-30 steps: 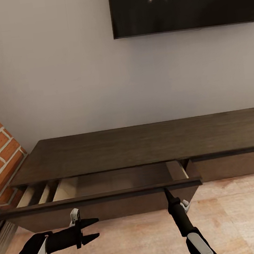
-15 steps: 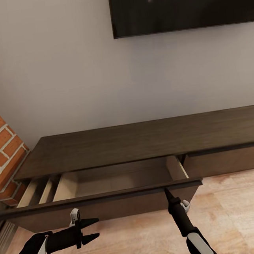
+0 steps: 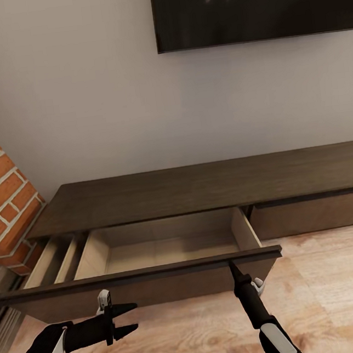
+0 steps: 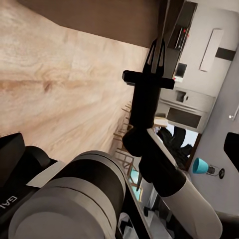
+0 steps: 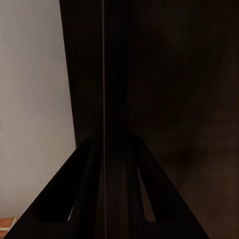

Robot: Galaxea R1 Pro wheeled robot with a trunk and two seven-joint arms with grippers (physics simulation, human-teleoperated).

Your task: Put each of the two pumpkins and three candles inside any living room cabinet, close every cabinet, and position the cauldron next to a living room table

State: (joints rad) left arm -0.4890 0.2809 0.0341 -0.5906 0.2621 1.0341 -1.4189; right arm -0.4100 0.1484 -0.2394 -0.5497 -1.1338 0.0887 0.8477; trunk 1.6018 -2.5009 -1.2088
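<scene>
A: Where is the right gripper (image 3: 232,267) sitting?

B: It is reaching up to the top edge of the cabinet's (image 3: 200,187) open drawer front (image 3: 140,283), near that front's right end. In the right wrist view its dark fingers (image 5: 87,199) are closing in on a thin edge of the front, apparently pinching it.

A: And the left gripper (image 3: 130,318)?

B: It is hanging low over the wooden floor (image 3: 324,302), just in front of the drawer front and apart from it. Its two fingers are spreading, holding nothing.

A: What is differing from a second ago?

B: The drawer is coming further out. A second ago only a narrow strip of its pale interior (image 3: 169,249) was showing under the cabinet top; now the whole floor of the compartment is showing, and it is lying bare. The front itself is staying at the same spot in the head view, while the cabinet top and the brick column (image 3: 2,192) are sliding away and upward, so the camera is backing off along with the drawer.

A: And the room?

B: A pale wall is standing behind the cabinet with a dark television (image 3: 252,4) mounted above its right half. The brick column is standing at the cabinet's left end. A second, narrower pale compartment (image 3: 49,264) is showing at the drawer's left end.

A: Is any view adding something?

B: The left wrist view is looking across the floor at the right arm, with a further room of grey cupboards behind.
</scene>
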